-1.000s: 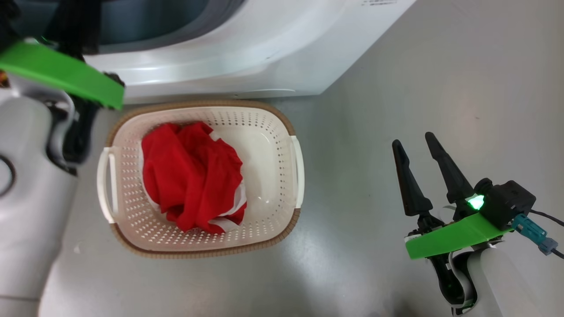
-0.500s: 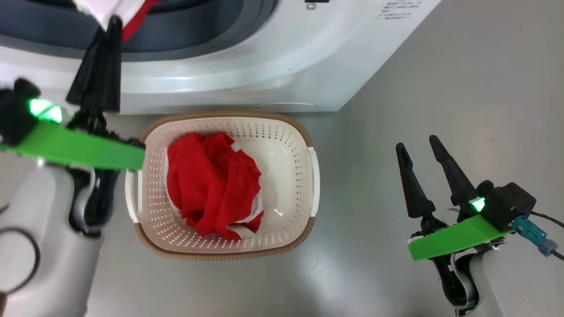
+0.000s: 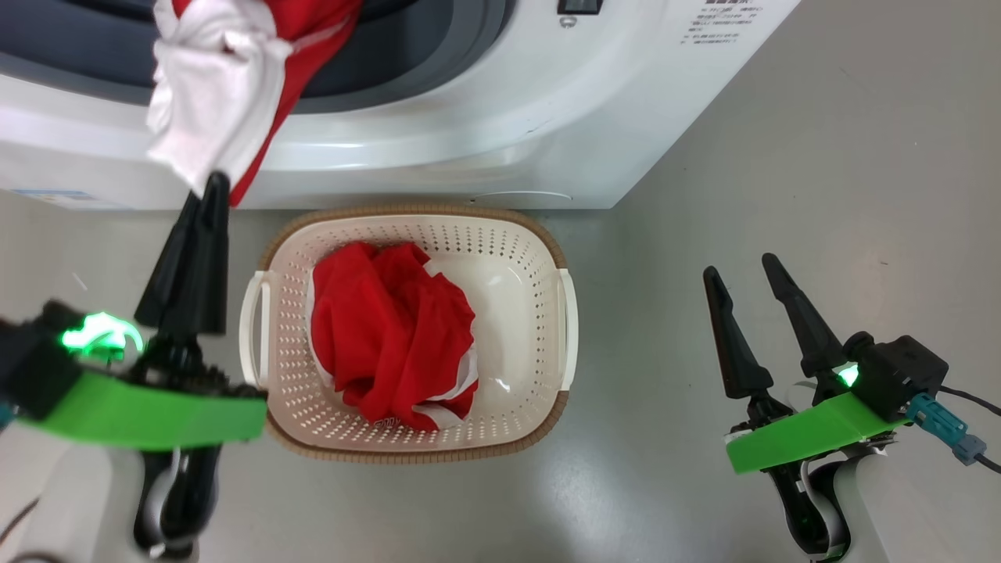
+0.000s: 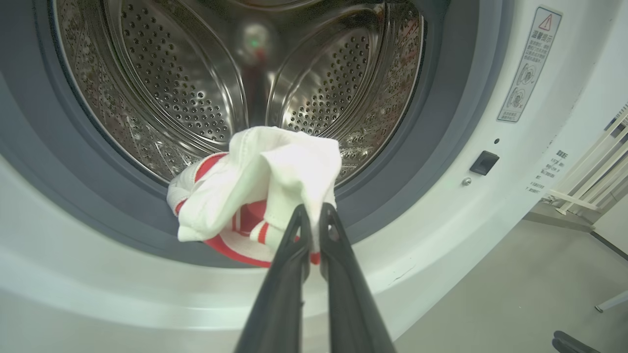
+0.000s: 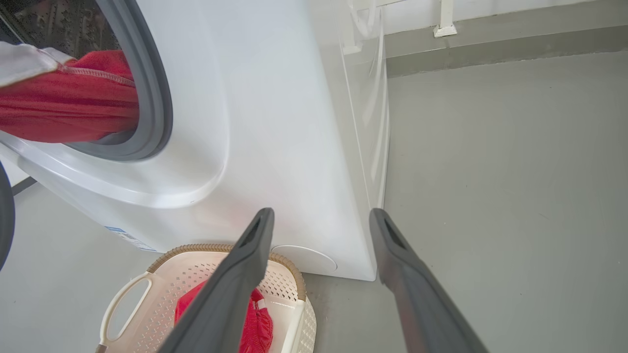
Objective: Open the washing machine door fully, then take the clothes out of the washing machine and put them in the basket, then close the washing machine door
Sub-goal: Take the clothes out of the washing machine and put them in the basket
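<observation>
The white washing machine (image 3: 500,117) stands open, showing its steel drum (image 4: 171,93) and grey rubber ring (image 5: 153,98). My left gripper (image 3: 215,186) is shut on a red and white garment (image 3: 227,86) that hangs out over the ring, its white part bunched at the fingertips (image 4: 300,215). Below it on the floor sits the cream basket (image 3: 520,313) with red clothes (image 3: 391,344) heaped in its left half. My right gripper (image 3: 739,267) is open and holds nothing, off to the basket's right. A dark curved edge (image 5: 4,215) at the left border may be the door's rim.
Bare grey floor (image 3: 821,156) stretches to the right of the machine and basket. A white rack (image 4: 588,186) stands beyond the machine's right side. A wall skirting (image 5: 490,34) runs behind.
My left gripper has drawn back out of the drum toward the basket, pulling the red and white garment over the ring. The head camera shifted too. The right arm stayed put.
</observation>
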You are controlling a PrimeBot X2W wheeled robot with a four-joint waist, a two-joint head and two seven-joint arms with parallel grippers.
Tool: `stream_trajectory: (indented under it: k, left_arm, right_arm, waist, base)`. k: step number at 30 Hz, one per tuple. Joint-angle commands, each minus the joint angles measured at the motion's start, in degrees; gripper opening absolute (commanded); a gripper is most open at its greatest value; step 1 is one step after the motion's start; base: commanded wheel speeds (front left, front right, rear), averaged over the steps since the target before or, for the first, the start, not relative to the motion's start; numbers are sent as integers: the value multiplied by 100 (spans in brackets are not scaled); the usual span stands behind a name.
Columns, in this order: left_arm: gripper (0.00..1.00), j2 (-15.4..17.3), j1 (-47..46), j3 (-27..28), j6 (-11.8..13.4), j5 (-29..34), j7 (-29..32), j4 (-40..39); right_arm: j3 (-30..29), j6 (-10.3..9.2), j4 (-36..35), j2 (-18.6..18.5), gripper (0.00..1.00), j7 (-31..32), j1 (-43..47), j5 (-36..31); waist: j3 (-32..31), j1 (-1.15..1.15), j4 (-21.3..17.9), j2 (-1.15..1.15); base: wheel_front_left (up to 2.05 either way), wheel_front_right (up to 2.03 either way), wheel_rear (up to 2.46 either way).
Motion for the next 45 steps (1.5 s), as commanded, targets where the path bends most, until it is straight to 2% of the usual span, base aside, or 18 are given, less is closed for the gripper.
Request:
stream_trajectory:
  k: [1,10,18,20,21,22,23,24,32,45]
  left_arm:
    - [0,157,198,268,-32,34,-29,-244]
    - [0,165,1179,429,-32,10,-29,-885]
    - [0,116,1287,200,-32,3,-29,-670]
    - [53,130,1205,148,-32,32,-29,-546]
    - [85,128,1162,144,-32,44,-29,-512]
    - [96,125,1127,142,-32,45,-29,-483]
    - [96,125,1127,142,-32,45,-29,-483]
    - [100,131,1097,137,-32,44,-29,-456]
    - [100,198,881,57,-32,67,-29,-153]
    - [100,44,867,269,-32,273,-29,201]
  right_arm:
    - [123,36,-123,1,100,-36,145,-68]
    - [99,36,-116,1,100,-36,151,-88]
    - [106,36,-122,1,100,-36,126,-108]
    - [120,36,-124,1,100,-36,110,-113]
    - [123,36,-126,1,100,-36,102,-114]
    - [119,36,-129,1,100,-36,97,-115]
    - [119,36,-129,1,100,-36,97,-115]
    - [113,36,-134,1,100,-36,96,-114]
    - [109,36,-155,1,100,-36,68,-102]
    - [76,36,-141,1,100,-36,108,-123]
  waist:
    - [13,0,-2,0]
    - [27,0,14,0]
    - [63,0,48,0]
    - [82,0,34,0]
    - [90,0,26,0]
    - [99,0,18,0]
    - [99,0,18,0]
    - [109,0,12,0]
    - [205,0,-22,0]
    - [112,0,-7,0]
  base:
    - [0,0,0]
    - [0,0,0]
    - [0,0,0]
    - [0,0,0]
    - [0,0,0]
    - [0,0,0]
    - [0,0,0]
    - [0,0,0]
    - [0,0,0]
    - [0,0,0]
